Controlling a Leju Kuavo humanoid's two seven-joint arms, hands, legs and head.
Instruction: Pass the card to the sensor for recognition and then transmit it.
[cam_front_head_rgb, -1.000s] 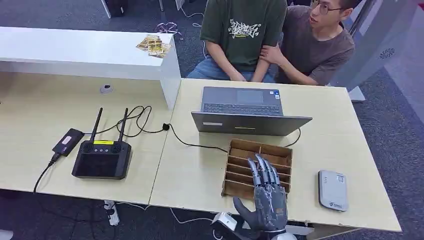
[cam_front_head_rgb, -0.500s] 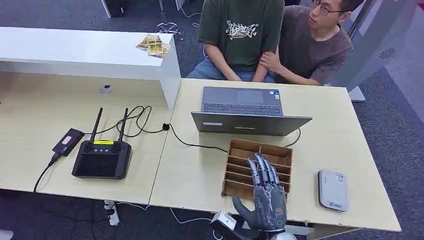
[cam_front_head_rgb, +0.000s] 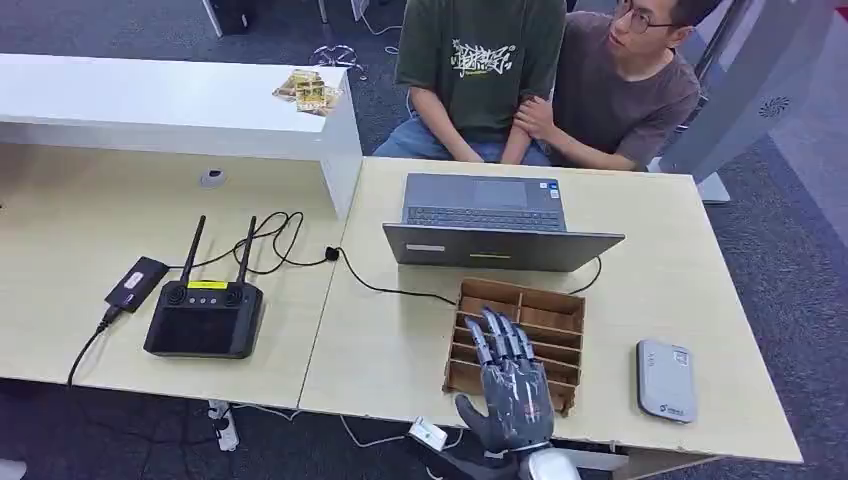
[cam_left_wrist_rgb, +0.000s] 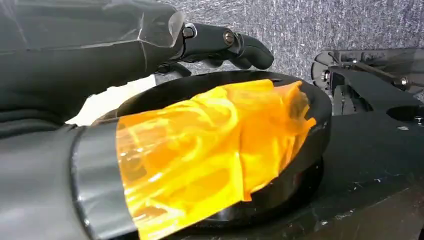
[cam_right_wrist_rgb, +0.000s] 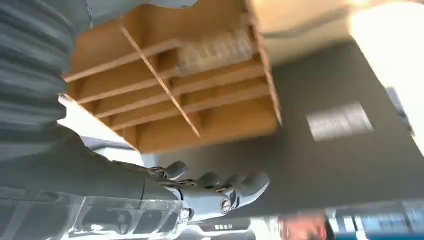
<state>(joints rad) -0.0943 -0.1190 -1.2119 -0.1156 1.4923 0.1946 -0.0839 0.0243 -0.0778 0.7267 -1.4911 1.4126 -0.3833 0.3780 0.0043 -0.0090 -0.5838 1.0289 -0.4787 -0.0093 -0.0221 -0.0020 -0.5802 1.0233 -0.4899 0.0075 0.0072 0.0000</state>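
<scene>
The wooden card rack (cam_front_head_rgb: 520, 335) looks matt, the table (cam_front_head_rgb: 400, 340) smooth pale laminate, the sensor (cam_front_head_rgb: 666, 380) grey plastic.

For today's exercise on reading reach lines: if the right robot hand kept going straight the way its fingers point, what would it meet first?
Most likely the back of the laptop's screen: the right robot hand hovers over the near edge of the wooden divider box, fingers spread towards the laptop behind. Its height above the box is unclear.
</scene>
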